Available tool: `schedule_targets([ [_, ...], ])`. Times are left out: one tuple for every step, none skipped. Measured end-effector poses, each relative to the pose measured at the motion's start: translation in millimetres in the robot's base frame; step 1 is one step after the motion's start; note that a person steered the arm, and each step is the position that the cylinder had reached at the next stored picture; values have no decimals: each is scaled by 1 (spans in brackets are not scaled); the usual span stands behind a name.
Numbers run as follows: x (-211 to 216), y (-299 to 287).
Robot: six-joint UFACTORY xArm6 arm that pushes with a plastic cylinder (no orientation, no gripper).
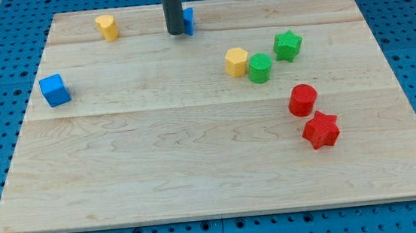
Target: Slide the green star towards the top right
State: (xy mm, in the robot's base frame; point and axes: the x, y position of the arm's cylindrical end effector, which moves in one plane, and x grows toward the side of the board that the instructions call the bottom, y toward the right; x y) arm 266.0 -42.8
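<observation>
Eight small blocks sit on the wooden board (198, 170), and my tip (176, 33) stands near the view's top, a bit left of the middle; my tip is just a plain dark rod, so it has nothing to open or close and it holds nothing; a blue block (188, 21) is right beside my tip on the view's right, partly hidden behind the rod, so I cannot tell its shape or if they touch; the green star (288, 45) is well off to the view's right of my tip and a little lower, with bare wood around its top and right sides; between my tip and the green star there is the blue block; lower down and to the right of my tip sit a yellow hexagon block (236, 61) and a round green block (260, 68), close together, just to the lower left of the green star; farther down to the right sit a red round block (302, 100) and a red star (321, 130), almost touching; a yellow block (107, 26) is to the view's left of my tip near the top edge; a blue cube (55, 90) is far to the left and lower.
</observation>
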Motion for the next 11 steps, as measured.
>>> schedule_targets([
  [-6, -3],
  [-11, 16],
  [-10, 51],
  [5, 52],
  [23, 62],
  [36, 89],
  [38, 98],
  [38, 98],
  [27, 119],
  [21, 176],
  [28, 231],
])
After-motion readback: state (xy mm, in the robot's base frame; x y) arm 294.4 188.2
